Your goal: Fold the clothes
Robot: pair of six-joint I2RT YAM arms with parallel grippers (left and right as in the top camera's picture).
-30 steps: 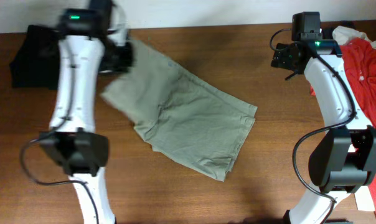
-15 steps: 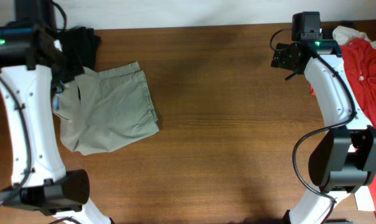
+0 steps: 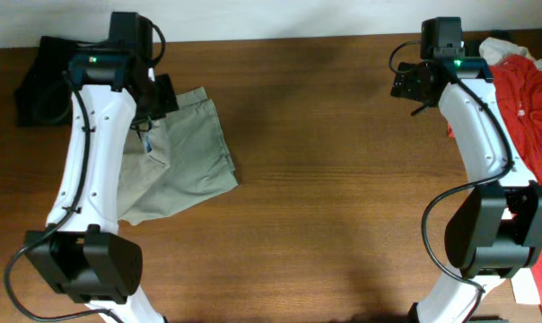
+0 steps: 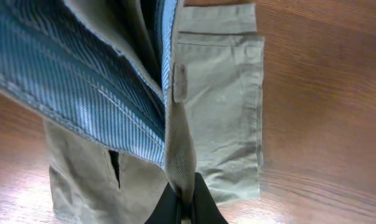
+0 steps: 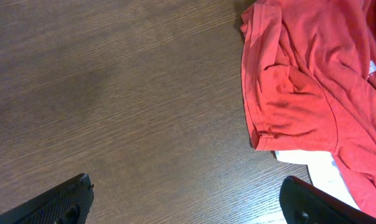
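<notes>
The khaki trousers (image 3: pixel 183 154) lie folded in a wrinkled stack on the left of the table. My left gripper (image 3: pixel 154 97) is above their far edge, shut on the waistband (image 4: pixel 178 143), whose blue striped lining (image 4: pixel 82 81) shows in the left wrist view; the fingertips (image 4: pixel 200 208) pinch the band. The black garment (image 3: pixel 39 79) lies at the far left corner. My right gripper (image 3: pixel 413 85) is open and empty above bare wood (image 5: pixel 191 208). The red shirt (image 3: pixel 522 99) lies at the right edge, also in the right wrist view (image 5: pixel 312 81), with a white piece (image 5: pixel 319 169) under it.
A wooden table (image 3: pixel 343 179) carries everything. Another white piece (image 3: pixel 497 45) sits behind the red shirt at the far right corner. A white thing (image 3: pixel 533 289) lies at the near right edge, beside the right arm's base.
The trousers went from spread out mid-table to a folded stack at the left. My left gripper swung far left with them, then came back a little right. The right arm has not moved.
</notes>
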